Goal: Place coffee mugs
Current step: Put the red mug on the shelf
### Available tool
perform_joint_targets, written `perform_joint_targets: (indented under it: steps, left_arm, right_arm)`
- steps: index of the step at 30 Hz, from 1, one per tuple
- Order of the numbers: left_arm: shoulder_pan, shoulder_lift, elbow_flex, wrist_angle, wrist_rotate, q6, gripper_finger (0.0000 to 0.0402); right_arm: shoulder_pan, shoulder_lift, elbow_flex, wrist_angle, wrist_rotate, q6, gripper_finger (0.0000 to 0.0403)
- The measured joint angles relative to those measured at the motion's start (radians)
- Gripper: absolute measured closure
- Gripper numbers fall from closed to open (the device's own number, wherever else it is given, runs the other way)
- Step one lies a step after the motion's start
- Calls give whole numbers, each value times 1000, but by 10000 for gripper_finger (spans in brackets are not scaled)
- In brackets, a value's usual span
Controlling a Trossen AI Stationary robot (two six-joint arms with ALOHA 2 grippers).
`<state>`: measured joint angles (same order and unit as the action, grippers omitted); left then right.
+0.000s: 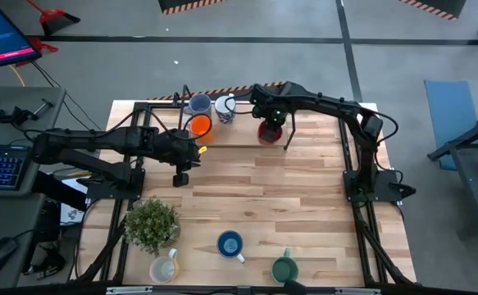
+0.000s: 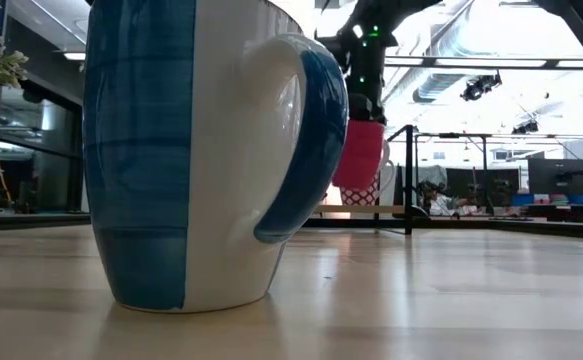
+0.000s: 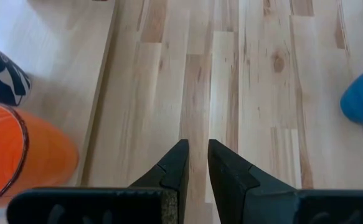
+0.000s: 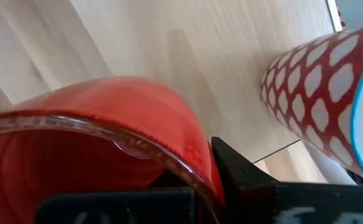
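The red mug [image 1: 269, 131] is held by the right gripper [image 1: 271, 117] near the far edge of the table [image 1: 304, 213], with the fingers closed over its rim; in the right wrist view one finger [image 4: 240, 171] is seen pressed against the outside of the wall. In the low view the mug appears to hang clear of the wood, so it is judged to be mid-carry rather than set down. A rim grip is probably used because it leaves the base free for a flat landing.

A red-and-white patterned mug [image 4: 318, 93] is seen just beside the carried one, so little room is left on that side.

At the far edge a grey-blue mug [image 1: 198, 104], a dark-patterned white mug [image 1: 225, 108] and an orange mug [image 1: 200, 125] are grouped closely, seemingly as a collecting spot. The left gripper [image 1: 181, 174] is parked near the orange mug, its jaws almost closed and holding nothing.

Along the near edge a cream mug [image 1: 164, 268], a blue mug [image 1: 229, 244] and a green mug [image 1: 284, 268] are left standing by the potted plant [image 1: 151, 223], apparently not yet moved.
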<state>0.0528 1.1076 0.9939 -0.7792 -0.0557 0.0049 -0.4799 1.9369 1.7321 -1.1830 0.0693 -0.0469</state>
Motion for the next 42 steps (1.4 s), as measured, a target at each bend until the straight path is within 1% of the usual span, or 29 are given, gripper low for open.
perform_joint_targets:
  steps: [5, 11, 19, 23, 33, 36, 42]
  left_arm:
    - [0, 0, 0, 0, 0, -2, 351]
    - [0, 0, 0, 0, 0, -2, 351]
    - [-1, 0, 0, 0, 0, -21, 351]
    - [-1, 0, 0, 0, 0, -21, 351]
    - [-1, 0, 0, -1, 0, -29, 351]
    - [-1, 0, 0, -1, 0, -36, 351]
    - [-1, 0, 0, -1, 0, -38, 351]
  right_arm:
    - [-23, 1, -46, 1, 20, -4, 403]
    - [-28, 1, -46, 32, 45, -21, 403]
    - [-32, 1, -46, 11, 88, -41, 403]
    - [-31, 1, -46, 6, 73, -45, 403]
    - [-31, 1, -46, -10, 77, -40, 402]
    - [-31, 1, -46, -10, 77, -40, 393]
    - [-31, 0, -46, -10, 97, -18, 351]
